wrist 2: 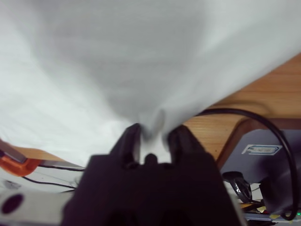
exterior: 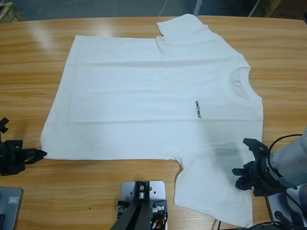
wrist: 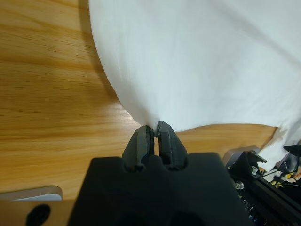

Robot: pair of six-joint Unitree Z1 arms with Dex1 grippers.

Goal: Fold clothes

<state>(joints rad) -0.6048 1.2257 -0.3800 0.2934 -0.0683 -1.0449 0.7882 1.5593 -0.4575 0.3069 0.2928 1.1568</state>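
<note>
The clothes are one white short-sleeved T-shirt (exterior: pixel 144 100), spread flat on the wooden table with its neck to the right and dark chest lettering (exterior: pixel 197 109). My left gripper (exterior: pixel 41 154) is at the shirt's near-left hem corner. In the left wrist view this gripper (wrist: pixel 155 127) is shut on that corner of the T-shirt (wrist: pixel 197 61). My right gripper (exterior: pixel 241 157) is at the near sleeve (exterior: pixel 216 187) on the right. In the right wrist view the gripper (wrist 2: pixel 153 134) is shut on white cloth (wrist 2: pixel 141 70) bunched between the jaws and pulled into a tent.
The wooden table (exterior: pixel 72 191) shows bare along its near edge and at the far left. A black cable (wrist 2: pixel 263 127) and a grey base plate (wrist 2: pixel 268 155) lie beside the right gripper. The far sleeve (exterior: pixel 184 26) reaches near the table's back edge.
</note>
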